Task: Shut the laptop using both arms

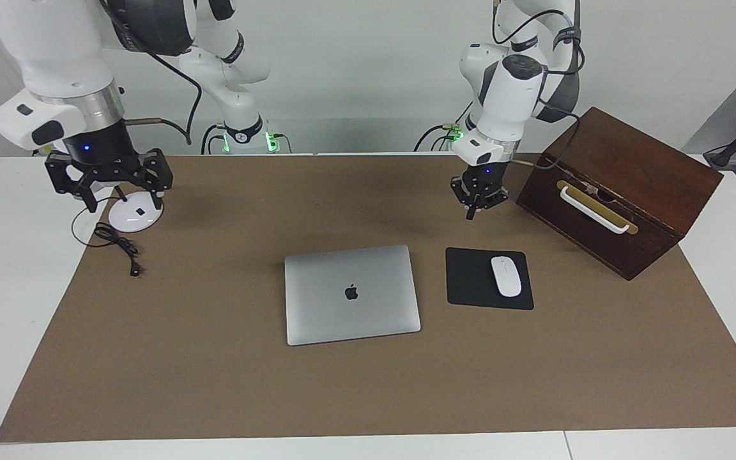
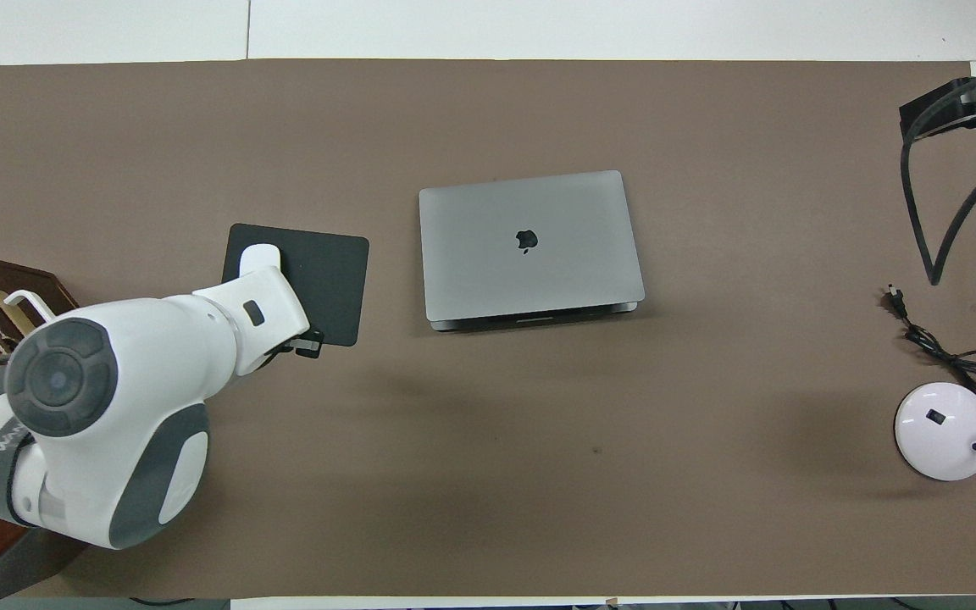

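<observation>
The silver-grey laptop (image 1: pixel 351 294) lies on the brown mat with its lid down and the apple logo facing up; it also shows in the overhead view (image 2: pixel 530 246). My left gripper (image 1: pixel 478 203) hangs in the air over the mat beside the wooden box, apart from the laptop; in the overhead view its arm (image 2: pixel 149 373) hides most of it. My right gripper (image 1: pixel 112 188) is open and empty, raised at the right arm's end of the table, well away from the laptop.
A black mouse pad (image 1: pixel 470 279) with a white mouse (image 1: pixel 506 276) lies beside the laptop. A dark wooden box (image 1: pixel 623 185) with a white handle stands at the left arm's end. A white lamp base (image 1: pixel 135 216) and its black cable (image 1: pixel 115 246) lie at the other end.
</observation>
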Motion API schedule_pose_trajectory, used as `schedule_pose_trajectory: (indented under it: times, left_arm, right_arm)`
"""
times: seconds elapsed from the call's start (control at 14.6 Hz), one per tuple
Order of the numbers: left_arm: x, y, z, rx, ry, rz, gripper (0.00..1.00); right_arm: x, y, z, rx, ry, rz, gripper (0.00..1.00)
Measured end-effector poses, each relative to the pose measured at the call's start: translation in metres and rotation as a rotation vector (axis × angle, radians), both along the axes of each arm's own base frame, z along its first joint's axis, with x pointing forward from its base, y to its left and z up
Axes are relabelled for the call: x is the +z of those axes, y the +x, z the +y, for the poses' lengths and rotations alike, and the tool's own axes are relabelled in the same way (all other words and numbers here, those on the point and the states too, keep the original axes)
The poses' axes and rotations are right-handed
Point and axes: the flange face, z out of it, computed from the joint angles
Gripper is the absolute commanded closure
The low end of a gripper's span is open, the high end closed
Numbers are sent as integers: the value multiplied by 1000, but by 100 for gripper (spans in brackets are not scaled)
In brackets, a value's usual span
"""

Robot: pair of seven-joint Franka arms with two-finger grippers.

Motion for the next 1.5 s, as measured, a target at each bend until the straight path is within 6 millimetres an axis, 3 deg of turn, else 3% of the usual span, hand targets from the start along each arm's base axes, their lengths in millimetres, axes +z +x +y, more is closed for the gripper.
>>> schedule_pose_trajectory:
  times: [0.21,0.48,0.68,0.89,0.96,1.03,1.09,1.3,1.5]
  left_arm:
    - [24,18,33,55,5,5,100]
    - [68,40,99,113,22,19,100]
    - [85,46,141,152,31,29,100]
    - [103,48,165,180,35,31,100]
    - [111,49,172,192,34,26,70]
    - [119,49,178,203,33,24,6]
    - [125,50,184,213,32,27,0]
    - [140,55,205,243,31,77,0]
    - [153,70,206,242,37,122,0]
  right_arm:
    - [5,-13,-20,-23,32,-17,0]
    - [-30,-48,-60,-90,71,56,0]
    - [-30,-67,-67,-128,84,76,0]
    - [-23,-78,-60,-134,85,73,0]
    - [-23,-79,-59,-131,85,72,0]
    - [-22,-80,-58,-129,85,72,0]
    - [-23,-80,-57,-129,85,72,0]
    - [-24,-79,-57,-128,85,75,0]
    - [-24,-79,-57,-127,84,76,0]
